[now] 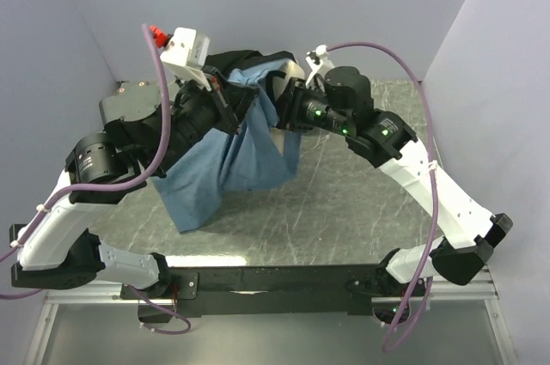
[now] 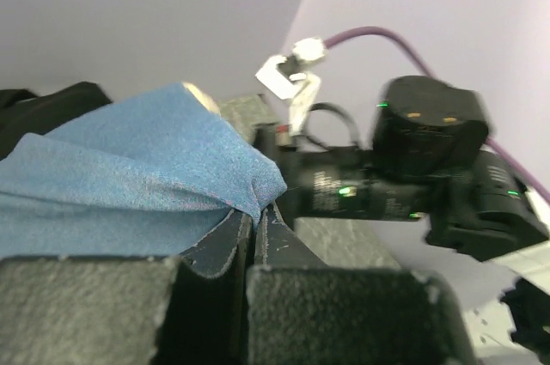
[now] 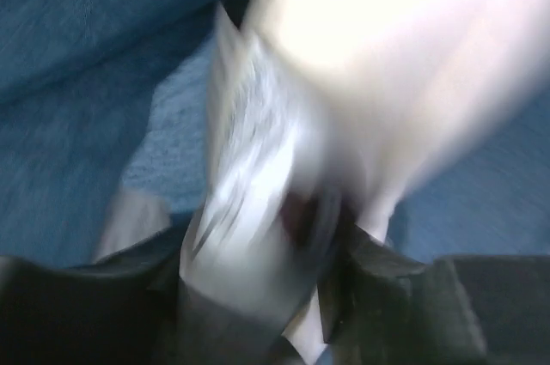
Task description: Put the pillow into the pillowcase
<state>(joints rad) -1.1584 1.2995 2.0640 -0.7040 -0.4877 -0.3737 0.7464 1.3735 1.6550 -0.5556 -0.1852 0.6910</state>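
Container: the pillowcase [image 1: 225,155] hangs as a slack blue sack from the left claw. Its raised edge is at the far centre and its lowest corner rests on the surface [image 1: 344,197] at the near left. I read its long axis as running diagonally from the far centre, by the claws, down to the near left.

Contents: in the right wrist view the cream pillow [image 3: 387,39] fills the upper right, with blue pillowcase [image 3: 77,82] fabric to the left and at the lower right of it. I cannot tell how much of the pillow is inside the sack. From above only a small cream patch of the pillow [image 1: 297,64] shows at the sack's top edge, just beside the right claw [image 1: 278,90]. I cannot tell the pillow's long axis or which way it points.

Left claw [image 2: 255,221]: clenched on a fold of the pillowcase [image 2: 129,176], with the fabric bunching over the fingertips. From above, the left claw [image 1: 230,100] sits at the sack's upper left edge.

Right claw [image 3: 284,253]: white pillow material is between its open dark fingers. This view is heavily blurred.

A black cloth [image 1: 228,60] lies behind the sack's top edge, touching it.
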